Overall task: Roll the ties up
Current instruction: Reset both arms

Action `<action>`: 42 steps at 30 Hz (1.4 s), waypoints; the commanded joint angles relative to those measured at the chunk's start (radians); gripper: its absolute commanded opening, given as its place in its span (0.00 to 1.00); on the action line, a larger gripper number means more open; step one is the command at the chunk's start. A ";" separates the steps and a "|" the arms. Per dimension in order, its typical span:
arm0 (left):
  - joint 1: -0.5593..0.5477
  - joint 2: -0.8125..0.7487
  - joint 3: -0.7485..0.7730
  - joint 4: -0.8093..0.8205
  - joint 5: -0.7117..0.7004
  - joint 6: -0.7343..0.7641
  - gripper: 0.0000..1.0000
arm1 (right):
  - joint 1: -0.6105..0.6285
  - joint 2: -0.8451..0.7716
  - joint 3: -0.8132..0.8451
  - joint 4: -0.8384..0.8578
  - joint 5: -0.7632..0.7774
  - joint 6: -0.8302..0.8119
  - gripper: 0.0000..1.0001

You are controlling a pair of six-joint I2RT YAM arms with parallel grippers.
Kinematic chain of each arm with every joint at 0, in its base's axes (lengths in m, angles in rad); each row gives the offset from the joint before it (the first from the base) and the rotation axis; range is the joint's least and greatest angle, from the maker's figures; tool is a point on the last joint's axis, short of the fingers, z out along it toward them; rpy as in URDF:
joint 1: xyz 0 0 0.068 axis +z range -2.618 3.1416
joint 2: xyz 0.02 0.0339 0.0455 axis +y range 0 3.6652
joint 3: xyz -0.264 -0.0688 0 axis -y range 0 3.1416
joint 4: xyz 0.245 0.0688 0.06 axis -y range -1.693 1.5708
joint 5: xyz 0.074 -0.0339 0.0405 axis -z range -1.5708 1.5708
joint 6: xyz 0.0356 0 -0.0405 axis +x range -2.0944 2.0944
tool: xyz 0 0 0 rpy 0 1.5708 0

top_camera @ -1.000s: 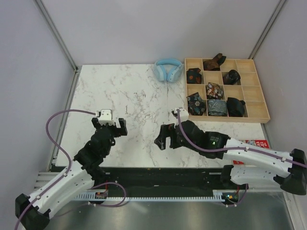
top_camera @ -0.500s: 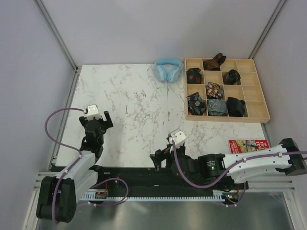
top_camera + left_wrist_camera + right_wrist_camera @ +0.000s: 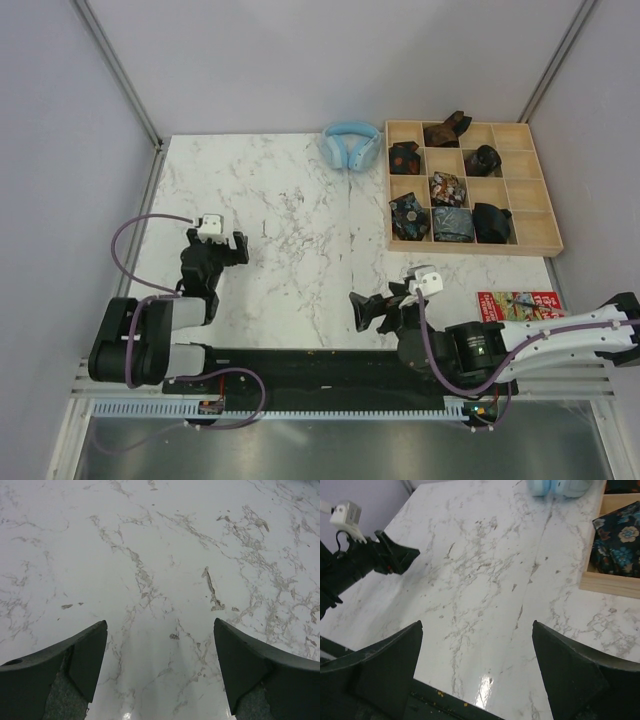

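Note:
Several rolled ties sit in the wooden tray [image 3: 470, 246] at the back right: dark patterned ones [image 3: 447, 187] and plain black ones [image 3: 491, 222]. A dark floral tie [image 3: 619, 540] in the tray shows in the right wrist view. No unrolled tie is in view on the marble. My left gripper [image 3: 230, 248] is open and empty, low over the left side of the table [image 3: 160, 625]. My right gripper [image 3: 372, 303] is open and empty near the front edge [image 3: 477, 625], pointing left toward the left gripper [image 3: 395, 555].
Light blue headphones [image 3: 352, 143] lie at the back beside the tray and also show in the right wrist view [image 3: 560, 486]. A red booklet [image 3: 515, 303] lies at the front right. Grey walls close in the marble table [image 3: 290, 220].
Both arms have moved a little. The right gripper moved a little to the right and still sits by the front edge. The left arm has folded back on the left side.

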 commanded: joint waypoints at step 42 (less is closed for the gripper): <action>0.019 0.129 0.044 0.198 -0.020 0.020 1.00 | -0.336 0.859 0.345 -1.206 0.651 0.716 0.98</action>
